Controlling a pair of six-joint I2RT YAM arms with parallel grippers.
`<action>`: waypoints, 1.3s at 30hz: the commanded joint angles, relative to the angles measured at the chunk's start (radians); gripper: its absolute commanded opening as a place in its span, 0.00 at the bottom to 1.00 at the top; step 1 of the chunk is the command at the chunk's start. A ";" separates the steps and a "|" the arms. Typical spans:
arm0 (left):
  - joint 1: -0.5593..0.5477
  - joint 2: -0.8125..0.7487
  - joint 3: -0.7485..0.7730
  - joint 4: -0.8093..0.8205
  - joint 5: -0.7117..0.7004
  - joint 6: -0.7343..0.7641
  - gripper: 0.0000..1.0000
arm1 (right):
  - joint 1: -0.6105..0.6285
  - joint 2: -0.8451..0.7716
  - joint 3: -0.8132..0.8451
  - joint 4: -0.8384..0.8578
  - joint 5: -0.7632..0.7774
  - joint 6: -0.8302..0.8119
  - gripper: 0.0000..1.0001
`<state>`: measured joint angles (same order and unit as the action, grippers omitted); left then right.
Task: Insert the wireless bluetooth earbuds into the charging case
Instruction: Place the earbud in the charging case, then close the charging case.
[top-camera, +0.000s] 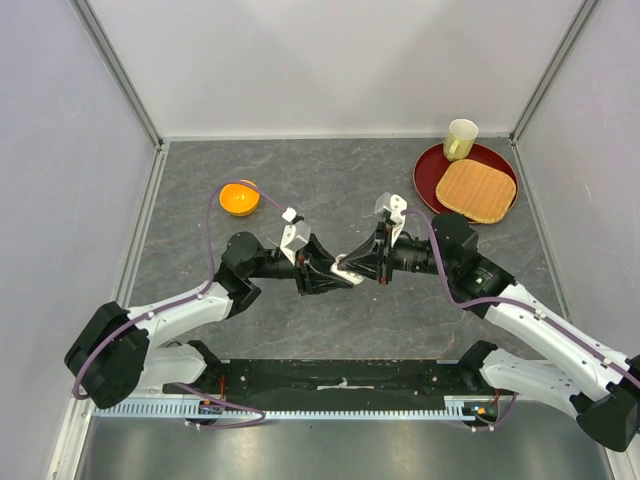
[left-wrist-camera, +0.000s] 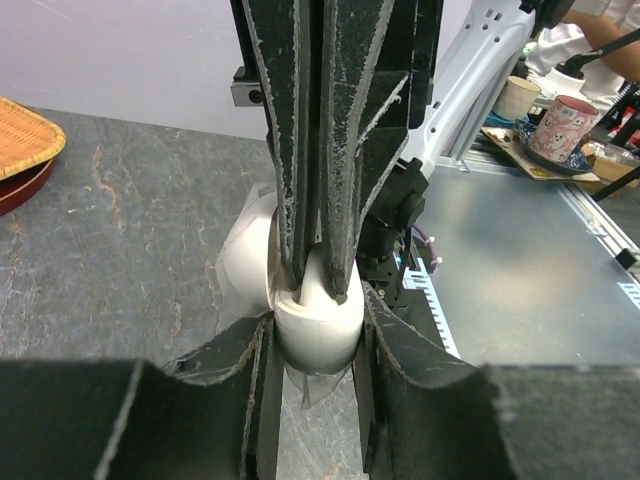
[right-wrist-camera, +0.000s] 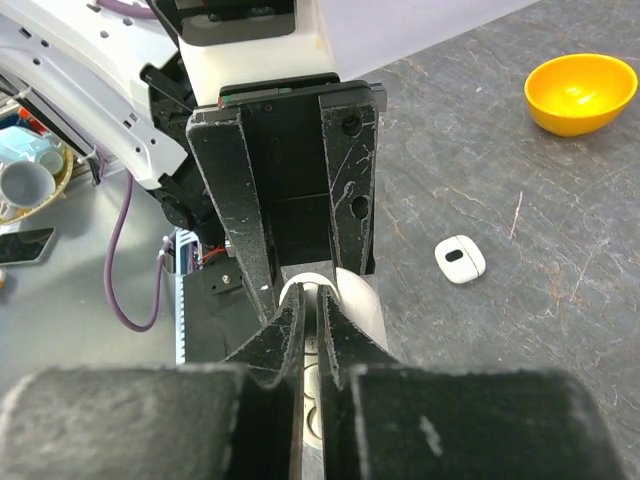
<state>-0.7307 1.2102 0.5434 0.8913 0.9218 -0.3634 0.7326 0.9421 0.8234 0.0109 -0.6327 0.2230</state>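
A white charging case (left-wrist-camera: 318, 330) is held above the table, its lid (left-wrist-camera: 245, 265) swung open to the left. My left gripper (left-wrist-camera: 315, 335) is shut on the case body from both sides. The two grippers meet at the table's middle (top-camera: 348, 268). My right gripper (right-wrist-camera: 318, 305) comes at the case from the opposite side, and its fingertips (left-wrist-camera: 340, 280) press into the open top. Only a thin slit shows between its jaws. A sliver of white sits between those tips, but I cannot tell whether it is one of the earbuds. No earbud shows clearly.
A second small white case (right-wrist-camera: 460, 260) lies shut on the table beside the grippers. An orange bowl (top-camera: 239, 198) sits at the back left. At the back right, a red tray (top-camera: 419, 180) carries a woven mat (top-camera: 476, 190) and a pale cup (top-camera: 460, 139).
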 joint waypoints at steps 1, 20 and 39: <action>-0.010 -0.051 0.003 0.112 -0.061 0.012 0.02 | 0.024 0.024 0.022 -0.080 0.030 -0.047 0.11; -0.010 -0.077 -0.016 0.035 -0.063 0.069 0.02 | 0.022 -0.141 -0.009 0.052 0.206 0.039 0.50; -0.010 -0.135 -0.030 -0.049 -0.107 0.149 0.02 | 0.022 0.063 0.123 -0.149 0.565 0.157 0.77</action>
<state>-0.7364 1.0988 0.5148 0.8387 0.8383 -0.2680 0.7547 0.9722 0.8982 -0.0998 -0.0216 0.3717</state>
